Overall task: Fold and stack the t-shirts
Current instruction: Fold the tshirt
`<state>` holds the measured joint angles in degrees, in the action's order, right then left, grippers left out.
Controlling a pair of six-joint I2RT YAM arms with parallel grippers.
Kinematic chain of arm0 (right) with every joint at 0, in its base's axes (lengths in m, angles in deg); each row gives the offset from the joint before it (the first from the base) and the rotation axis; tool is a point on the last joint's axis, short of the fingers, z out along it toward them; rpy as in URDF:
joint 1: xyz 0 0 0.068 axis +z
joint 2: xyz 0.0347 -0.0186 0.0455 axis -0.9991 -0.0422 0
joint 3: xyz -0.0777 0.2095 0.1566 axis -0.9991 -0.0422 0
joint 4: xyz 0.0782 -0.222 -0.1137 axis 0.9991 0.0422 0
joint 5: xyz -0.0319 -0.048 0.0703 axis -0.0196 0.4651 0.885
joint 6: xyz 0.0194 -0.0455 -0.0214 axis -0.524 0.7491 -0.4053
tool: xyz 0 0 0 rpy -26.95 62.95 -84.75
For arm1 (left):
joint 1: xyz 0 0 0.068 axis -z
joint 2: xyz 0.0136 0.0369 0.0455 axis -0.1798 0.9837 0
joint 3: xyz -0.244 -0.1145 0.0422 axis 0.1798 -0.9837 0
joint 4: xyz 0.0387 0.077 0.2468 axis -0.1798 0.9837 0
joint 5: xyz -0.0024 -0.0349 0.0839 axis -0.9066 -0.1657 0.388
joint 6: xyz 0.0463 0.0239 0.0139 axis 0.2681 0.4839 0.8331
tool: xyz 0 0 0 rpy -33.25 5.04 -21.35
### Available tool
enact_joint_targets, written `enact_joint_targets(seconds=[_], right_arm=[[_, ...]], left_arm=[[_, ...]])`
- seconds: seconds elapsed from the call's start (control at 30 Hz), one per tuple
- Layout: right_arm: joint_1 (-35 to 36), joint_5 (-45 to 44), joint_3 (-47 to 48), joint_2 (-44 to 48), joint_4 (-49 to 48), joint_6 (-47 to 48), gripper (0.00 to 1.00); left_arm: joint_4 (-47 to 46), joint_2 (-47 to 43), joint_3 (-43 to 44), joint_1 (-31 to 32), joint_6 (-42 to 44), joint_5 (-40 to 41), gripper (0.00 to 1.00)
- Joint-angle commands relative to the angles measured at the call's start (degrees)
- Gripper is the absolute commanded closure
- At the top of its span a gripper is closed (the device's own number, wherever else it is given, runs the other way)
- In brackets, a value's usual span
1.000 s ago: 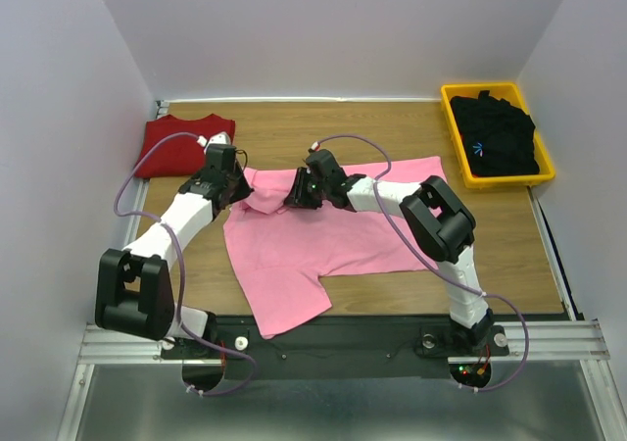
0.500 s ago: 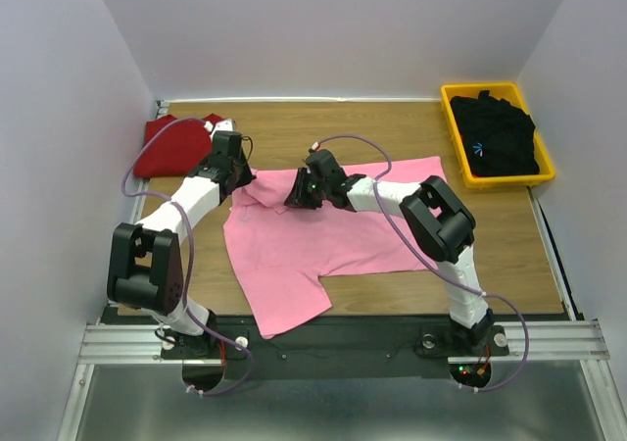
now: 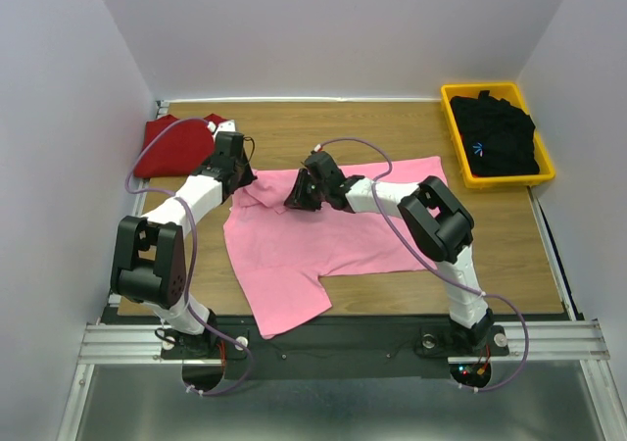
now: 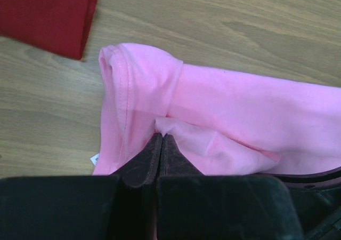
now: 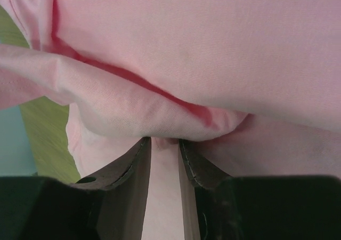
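Note:
The light pink t-shirt (image 3: 313, 235) lies spread across the middle of the table, its far left part bunched up. My left gripper (image 3: 238, 178) is at that corner. In the left wrist view it (image 4: 161, 136) is shut, with its tips pinching a fold of pink cloth (image 4: 240, 112). My right gripper (image 3: 294, 196) sits just right of it on the raised fold. Its jaws (image 5: 164, 141) stand narrowly apart with bunched pink cloth (image 5: 186, 48) filling the gap. The dark red t-shirt (image 3: 176, 147) (image 4: 48, 10) lies folded at the far left. The black t-shirt (image 3: 500, 137) fills a bin.
The yellow bin (image 3: 454, 142) stands at the far right corner. White walls close in the table on three sides. Bare wood shows behind the pink shirt and to its right. Purple cables loop off both arms.
My left arm has swung its elbow rightward, and its gripper has shifted slightly right and back with the shirt's corner. The right arm has barely moved.

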<state>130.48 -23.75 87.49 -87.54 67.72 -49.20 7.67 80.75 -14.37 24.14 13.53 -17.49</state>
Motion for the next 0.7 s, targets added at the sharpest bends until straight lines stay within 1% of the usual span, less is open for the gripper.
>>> enact_joint_targets(seconds=[0.0, 0.17, 0.2, 0.47, 0.67], right_arm=[[0.6, -3.4, 1.1, -0.2, -0.3, -2.4, 0.67], [0.8, -5.4, -0.1, 1.4, 0.4, -3.5, 0.67], [0.8, -7.3, -0.1, 1.5, 2.1, -3.8, 0.68], [1.0, -8.7, -0.7, 1.8, 4.4, -6.1, 0.68], [1.3, -7.6, 1.5, 0.3, 4.4, -4.9, 0.68]], left_arm=[[-3.1, -0.6, -0.1, 0.0, 1.3, 1.7, 1.00], [-3.7, -0.4, -0.6, -0.1, 1.6, 1.8, 1.00], [-3.9, -0.4, -0.6, -0.1, 1.7, 1.7, 1.00], [-4.3, -0.2, -0.7, -0.1, 1.8, 1.4, 1.00], [-4.4, 0.0, -0.5, 0.0, 1.5, 0.4, 1.00]])
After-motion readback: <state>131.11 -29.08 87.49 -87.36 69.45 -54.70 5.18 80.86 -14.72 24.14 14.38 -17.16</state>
